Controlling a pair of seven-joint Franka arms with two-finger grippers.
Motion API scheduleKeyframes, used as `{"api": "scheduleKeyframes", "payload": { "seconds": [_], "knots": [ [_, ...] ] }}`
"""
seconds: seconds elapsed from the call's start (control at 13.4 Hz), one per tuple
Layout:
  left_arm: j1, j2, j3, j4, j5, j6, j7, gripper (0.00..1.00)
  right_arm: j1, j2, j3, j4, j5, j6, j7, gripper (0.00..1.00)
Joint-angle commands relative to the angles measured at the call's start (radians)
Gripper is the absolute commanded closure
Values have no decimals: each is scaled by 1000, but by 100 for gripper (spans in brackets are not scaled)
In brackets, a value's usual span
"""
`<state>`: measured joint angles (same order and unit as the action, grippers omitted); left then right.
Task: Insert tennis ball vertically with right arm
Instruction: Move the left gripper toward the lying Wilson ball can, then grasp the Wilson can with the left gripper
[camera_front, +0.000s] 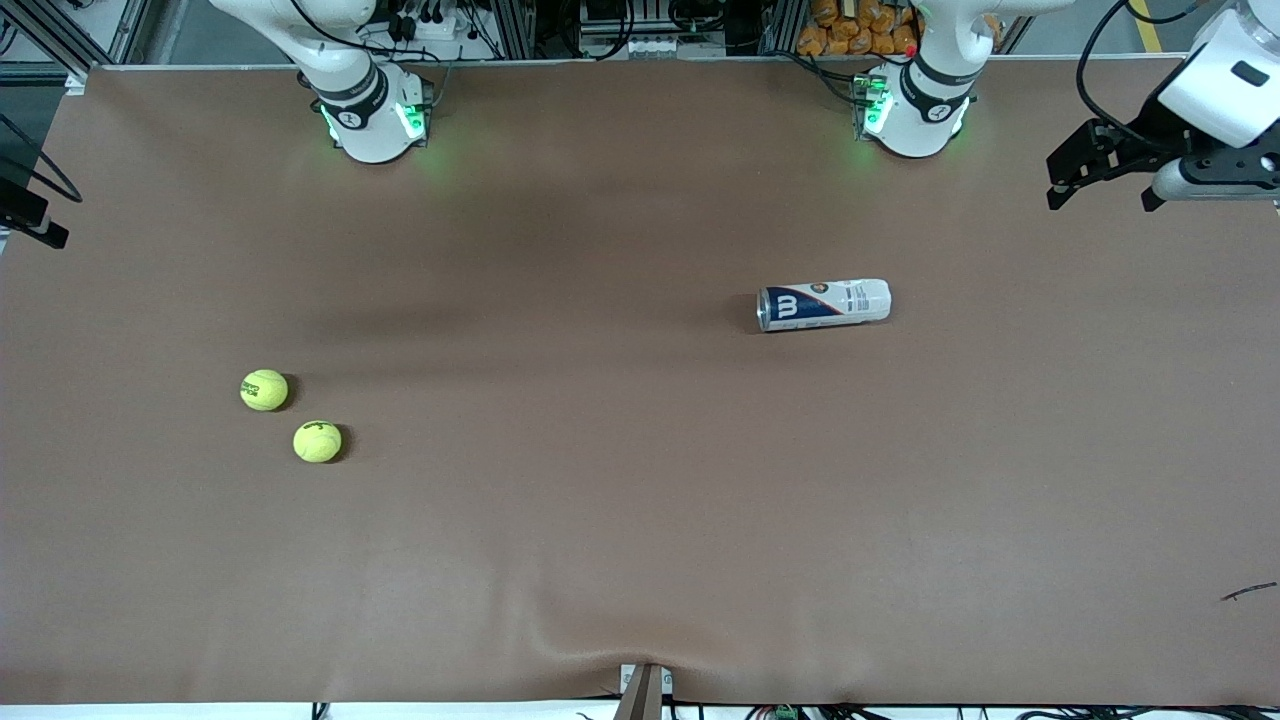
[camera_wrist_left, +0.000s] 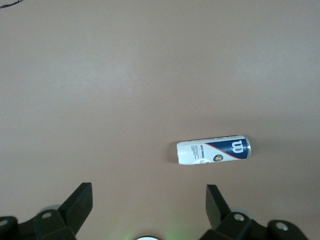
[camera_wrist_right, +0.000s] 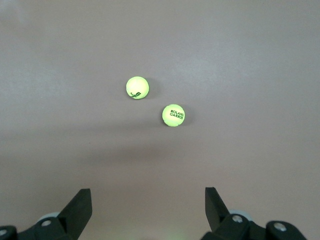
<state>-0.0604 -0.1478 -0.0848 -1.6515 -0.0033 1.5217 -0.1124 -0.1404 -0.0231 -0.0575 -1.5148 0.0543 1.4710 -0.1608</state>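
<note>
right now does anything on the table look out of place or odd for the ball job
The white and blue cylindrical ball can lies on its side mid-table, not upright, so a vertical insert is not possible yet. The two yellow-green tennis balls sit loose toward the right arm's end.

Two yellow-green tennis balls near each other, white-and-blue ball can lying on its side.

My brown table cover puckers at its edge nearest the front camera, just beside a small bracket. A thin dark scrap lies toward the left arm's end.
</note>
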Motion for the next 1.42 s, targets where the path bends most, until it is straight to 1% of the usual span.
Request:
{"api": "scheduleKeyframes", "payload": {
  "seconds": [0.0,0.15,0.3,0.37,0.52,0.67,0.82,0.97,1.12,1.2,1.27,1.35],
  "knots": [
    [22,33,-3,53,-11,-35,19,0,-15,-5,11,-2,9,-3,-6,0],
    [27,37,-3,59,-6,-35,23,0,-16,-5,11,-2,10,-3,-5,0],
    [13,54,-12,50,-3,-76,74,0,-16,-5,11,-2,9,-3,-6,0],
    [1,54,-23,26,-12,-125,114,0,-18,-5,11,-2,10,-3,-6,0],
    [-18,56,-73,-13,-1,-126,128,0,-21,-5,11,-4,9,-4,-5,0],
    [-18,56,-177,-66,23,-109,128,0,-19,-5,11,-4,9,-4,-5,0],
    [-18,56,-289,-149,66,-66,128,0,-21,-5,11,-4,10,-3,-5,0],
    [-16,51,-401,-281,145,20,131,0,-25,-5,11,-4,10,-4,-3,0],
    [-18,83,-510,-388,234,136,197,0,-24,-5,11,-4,10,-5,-3,0],
    [-16,112,-541,-418,277,173,200,0,-25,-5,11,-4,10,-3,-3,0],
    [-21,160,-550,-419,329,179,223,0,-24,-5,11,-4,10,-4,-3,0],
    [-27,209,-579,-419,398,181,279,0,-25,-5,11,-4,10,-4,-3,0]
  ]
}}
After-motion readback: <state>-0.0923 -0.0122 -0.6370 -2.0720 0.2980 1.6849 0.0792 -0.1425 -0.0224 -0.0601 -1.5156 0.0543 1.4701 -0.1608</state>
